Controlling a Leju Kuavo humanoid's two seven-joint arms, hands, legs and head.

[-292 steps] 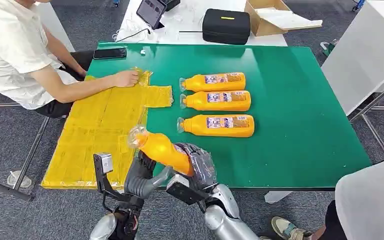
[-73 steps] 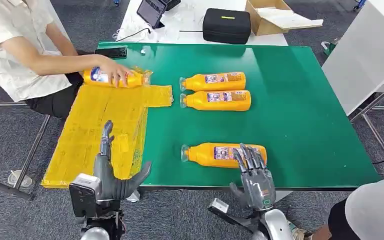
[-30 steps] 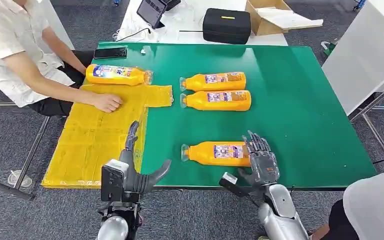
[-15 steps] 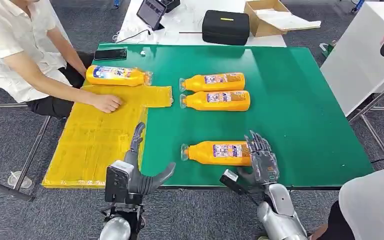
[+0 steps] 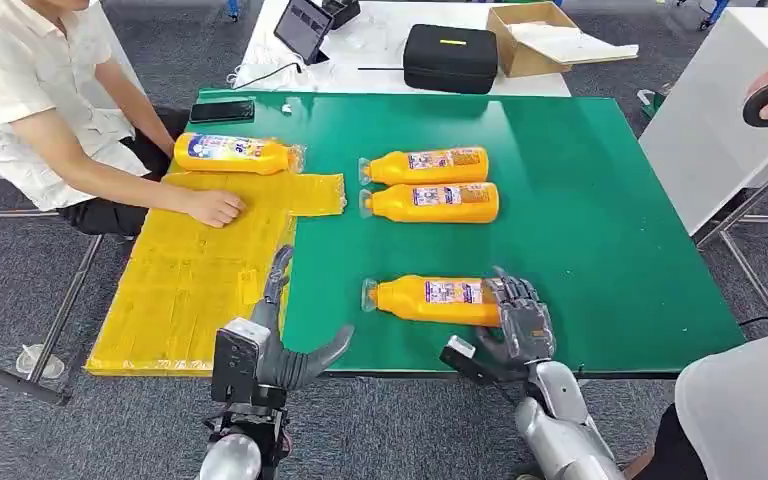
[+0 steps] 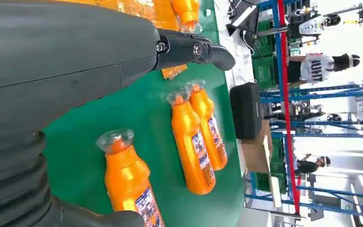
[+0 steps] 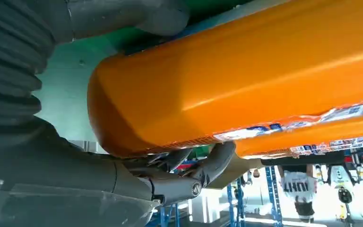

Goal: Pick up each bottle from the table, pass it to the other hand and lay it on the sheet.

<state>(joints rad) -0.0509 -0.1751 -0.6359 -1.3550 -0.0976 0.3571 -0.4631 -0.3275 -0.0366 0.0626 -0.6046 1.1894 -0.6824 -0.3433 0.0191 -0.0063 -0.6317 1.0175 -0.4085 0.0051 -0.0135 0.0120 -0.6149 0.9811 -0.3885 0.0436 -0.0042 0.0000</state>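
The nearest orange bottle (image 5: 428, 299) lies on its side on the green table (image 5: 600, 230), cap toward the left. My right hand (image 5: 520, 322) grips its base end; in the right wrist view the thumb and fingers (image 7: 208, 168) wrap the orange bottle (image 7: 246, 80). My left hand (image 5: 272, 345) hovers open at the table's near edge, fingers spread, beside the yellow sheet (image 5: 180, 280). Two more bottles (image 5: 425, 165) (image 5: 430, 202) lie side by side farther back. A fourth bottle (image 5: 232, 153) lies at the sheet's far end. The left wrist view shows the nearest bottle (image 6: 130, 184) and the pair (image 6: 194, 146).
A seated person rests a hand (image 5: 215, 207) on the sheet. A phone (image 5: 221, 110) lies at the table's far left corner. A black case (image 5: 452, 57), a tablet (image 5: 302, 25) and a cardboard box (image 5: 540, 25) sit on the white table behind. Another person (image 5: 740, 410) stands at lower right.
My right hand's fingers have curled down over the nearest bottle's base. The left hand stays open in about the same place. The whole view has shifted slightly.
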